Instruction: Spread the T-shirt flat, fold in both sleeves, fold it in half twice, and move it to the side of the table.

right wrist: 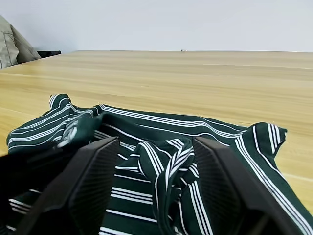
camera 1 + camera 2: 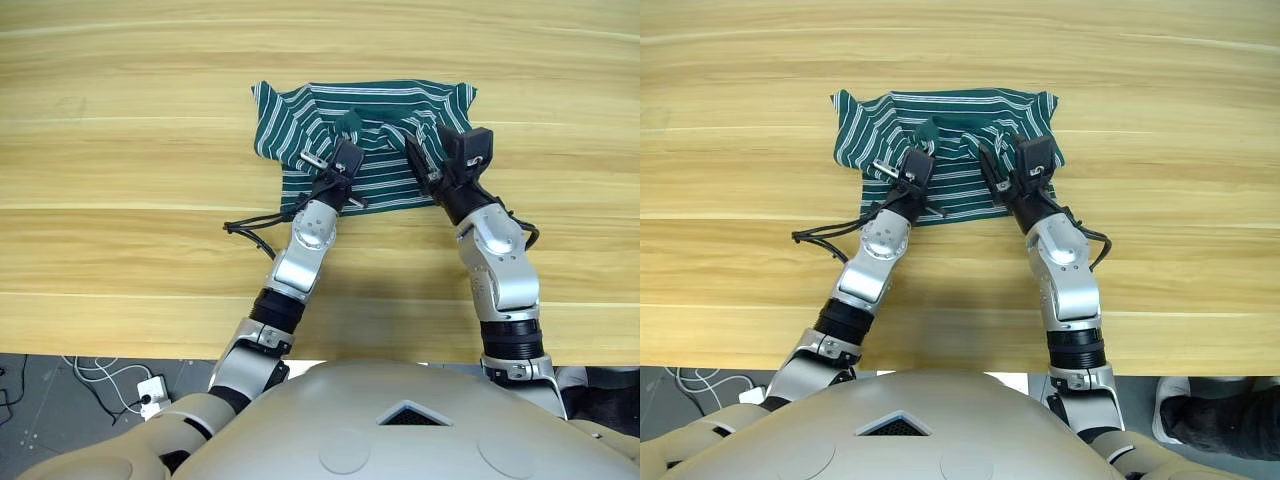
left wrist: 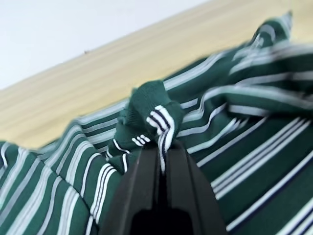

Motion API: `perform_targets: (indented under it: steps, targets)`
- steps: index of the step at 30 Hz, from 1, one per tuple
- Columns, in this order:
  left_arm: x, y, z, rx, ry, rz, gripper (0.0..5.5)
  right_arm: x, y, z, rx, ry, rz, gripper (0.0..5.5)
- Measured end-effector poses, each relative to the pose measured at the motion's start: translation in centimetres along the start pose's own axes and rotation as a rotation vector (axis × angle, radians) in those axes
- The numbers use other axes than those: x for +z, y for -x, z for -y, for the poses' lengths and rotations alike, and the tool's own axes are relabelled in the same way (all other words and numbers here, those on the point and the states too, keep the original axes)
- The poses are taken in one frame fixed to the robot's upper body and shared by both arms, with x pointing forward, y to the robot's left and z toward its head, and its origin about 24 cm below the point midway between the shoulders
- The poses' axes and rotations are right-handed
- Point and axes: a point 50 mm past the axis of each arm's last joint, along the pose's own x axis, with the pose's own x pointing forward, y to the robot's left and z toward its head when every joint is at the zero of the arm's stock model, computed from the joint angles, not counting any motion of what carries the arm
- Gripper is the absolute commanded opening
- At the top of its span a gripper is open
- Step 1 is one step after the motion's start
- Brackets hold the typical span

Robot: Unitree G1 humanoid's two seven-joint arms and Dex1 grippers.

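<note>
Left gripper (image 3: 161, 147) clamped on bunched T-shirt (image 2: 390, 100) fold; right gripper (image 1: 155, 141) half open, astride ridge. Spreading step, probably: close right on cloth, draw apart evenly, low over table (image 2: 120, 150).

I count one wooden table (image 2: 120, 250), and lying on it a single green striped T-shirt (image 2: 300, 118). Over the table are two grippers, the left gripper (image 3: 161, 147) and the right gripper (image 2: 440, 152), with two fingers apiece. On the floor below the table's near edge sits one white power socket (image 2: 152, 392), among a few white cables (image 2: 92, 371), too tangled to count.
</note>
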Motion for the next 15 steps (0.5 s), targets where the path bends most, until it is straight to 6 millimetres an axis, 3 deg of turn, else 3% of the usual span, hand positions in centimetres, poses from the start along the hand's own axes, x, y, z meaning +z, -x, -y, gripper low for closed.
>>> perform_targets:
  steps: [8, 15]
  targets:
    - [2.7, 1.0, -1.5, 0.053, -0.046, 0.153, 0.03, 0.3, -0.2, 1.3, -0.044, -0.009, 0.001, 2.78]
    - [3.2, 1.9, -2.6, 0.086, -0.058, 0.162, 0.03, 0.9, -1.8, 1.3, -0.037, -0.213, -0.081, 2.78]
